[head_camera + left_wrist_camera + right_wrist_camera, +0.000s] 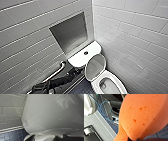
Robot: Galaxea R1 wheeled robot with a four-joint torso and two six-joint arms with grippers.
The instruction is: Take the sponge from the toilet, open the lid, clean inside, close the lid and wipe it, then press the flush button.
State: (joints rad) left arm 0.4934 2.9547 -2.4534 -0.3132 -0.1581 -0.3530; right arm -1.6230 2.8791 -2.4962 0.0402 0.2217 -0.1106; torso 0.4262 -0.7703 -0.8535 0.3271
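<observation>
The white toilet (113, 79) stands in the corner with its bowl open. Its lid (95, 67) is raised and leans back toward the cistern (80, 58), whose top carries the flush button (86, 53). My left arm comes in from the lower left, and the left gripper (76, 71) sits open beside the lid's left edge, just below the cistern. A glossy white surface of the toilet (50, 112) looms close in the left wrist view. The orange sponge (142, 115) hangs right at the right wrist camera, pinched in my shut right gripper (133, 139).
A metal grab rail (56, 71) runs along the tiled left wall beside my left arm. A recessed steel niche (71, 31) sits above the cistern. The floor (83, 88) is dark blue tile. A blue cable (102, 109) lies near the robot base.
</observation>
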